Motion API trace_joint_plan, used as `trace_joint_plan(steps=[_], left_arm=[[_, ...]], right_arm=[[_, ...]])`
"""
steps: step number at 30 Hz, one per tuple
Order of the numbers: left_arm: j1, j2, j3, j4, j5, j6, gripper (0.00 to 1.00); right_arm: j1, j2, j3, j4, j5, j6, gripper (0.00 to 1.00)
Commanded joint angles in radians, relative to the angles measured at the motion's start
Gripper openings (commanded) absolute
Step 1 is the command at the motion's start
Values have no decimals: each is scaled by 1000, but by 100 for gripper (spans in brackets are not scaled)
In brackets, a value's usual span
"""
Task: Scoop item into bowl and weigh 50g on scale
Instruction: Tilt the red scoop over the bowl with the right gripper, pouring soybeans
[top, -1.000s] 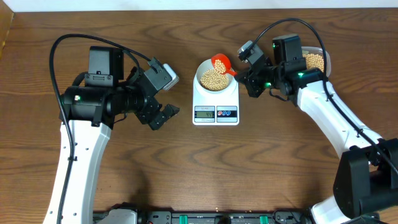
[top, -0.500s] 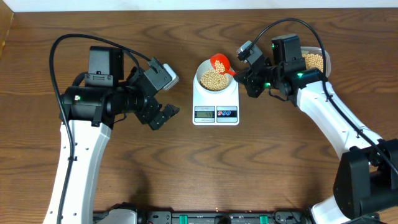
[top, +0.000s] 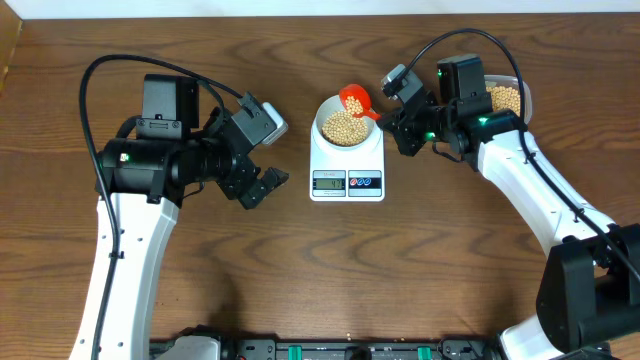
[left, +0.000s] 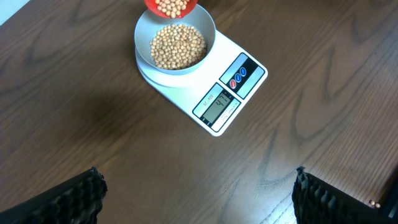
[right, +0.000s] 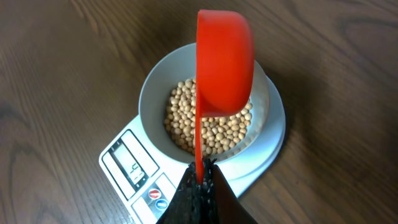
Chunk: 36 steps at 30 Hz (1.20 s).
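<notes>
A white bowl (top: 345, 125) holding tan beans (top: 343, 127) stands on the white scale (top: 347, 165); its display (left: 217, 104) shows digits. My right gripper (top: 393, 120) is shut on the handle of a red scoop (top: 355, 100), tilted over the bowl's far right rim with beans in it. In the right wrist view the scoop (right: 224, 65) hangs over the bowl (right: 152, 87) and beans (right: 211, 127), with the fingers (right: 201, 180) pinching its handle. My left gripper (top: 262, 187) is open and empty, left of the scale; its fingertips show at the bottom of the left wrist view (left: 196, 186).
A clear tub of beans (top: 507, 98) sits at the back right, behind the right arm. The wooden table (top: 330, 270) extends in front of the scale. The scale's red and blue buttons (left: 239, 76) face the front edge.
</notes>
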Motion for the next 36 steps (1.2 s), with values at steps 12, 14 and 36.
trace_joint_plan(steps=[12,14,36], left_arm=[[3,-1,18,-3,16,6,98],[3,-1,18,-3,16,6,98],[3,-1,18,-3,16,6,98]], right_arm=[[5,-20,-4,-4,-1,-16,1],[4,-31,0,5,-54,-15,1],[10,-45,-2,5,-28,-13,1]])
